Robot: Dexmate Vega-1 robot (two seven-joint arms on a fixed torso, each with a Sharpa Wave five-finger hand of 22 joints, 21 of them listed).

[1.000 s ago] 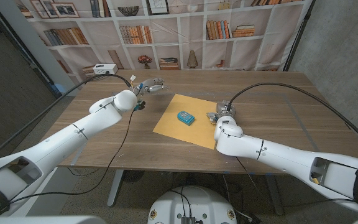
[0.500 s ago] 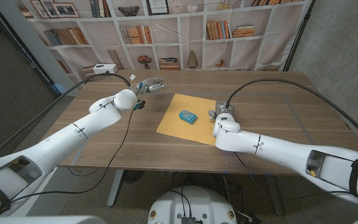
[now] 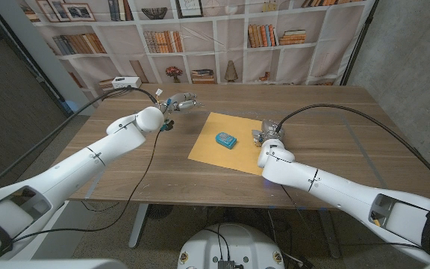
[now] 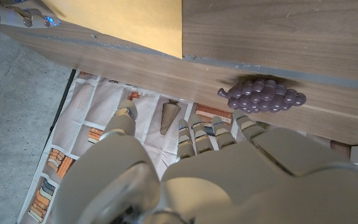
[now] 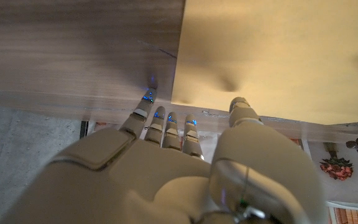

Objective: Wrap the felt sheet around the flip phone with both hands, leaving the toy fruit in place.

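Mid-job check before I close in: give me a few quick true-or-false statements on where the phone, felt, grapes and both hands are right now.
1. The flip phone lies on the felt sheet. True.
2. The felt sheet is already folded over the phone. False: it lies spread out, the phone uncovered.
3. The right hand is at the sheet's edge. True.
4. The left hand holds the toy grapes. False: its fingers are apart, and the grapes sit on the table beyond them.
5. The phone is red. False: it is blue.
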